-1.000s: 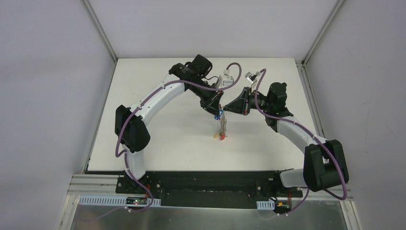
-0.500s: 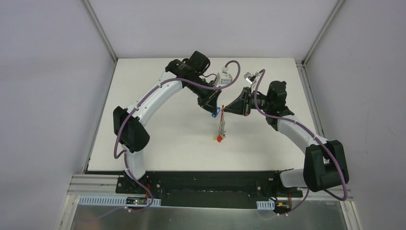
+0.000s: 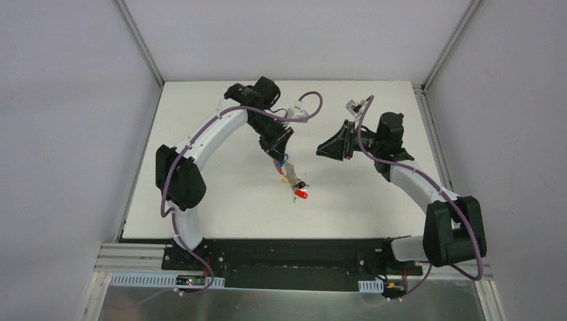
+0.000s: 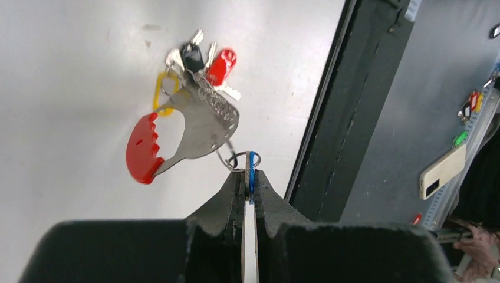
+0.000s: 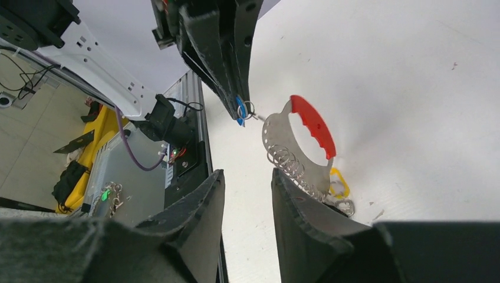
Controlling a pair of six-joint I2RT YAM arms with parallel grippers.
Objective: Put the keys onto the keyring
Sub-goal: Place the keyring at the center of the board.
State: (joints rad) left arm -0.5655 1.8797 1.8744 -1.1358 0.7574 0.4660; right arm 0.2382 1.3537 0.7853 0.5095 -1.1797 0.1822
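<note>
My left gripper is shut on a blue-tagged key that sits on a small wire ring. From that ring the keyring dangles, red half to the left in the left wrist view. At its far end hang more keys with a red tag, a black tag and a yellow tag. From above, the left gripper holds the keyring slanting down to the table. My right gripper stands open to its right, apart from it. In the right wrist view the right gripper holds nothing, and the keyring lies beyond its fingers.
A black rail runs along the table's near edge, with the arm bases on it. Grey enclosure walls and aluminium posts close in the back and sides. The white tabletop spreads around the keyring.
The right gripper has opened. The left gripper has carried the keyring leftward, and the loop has swung to a slant.
</note>
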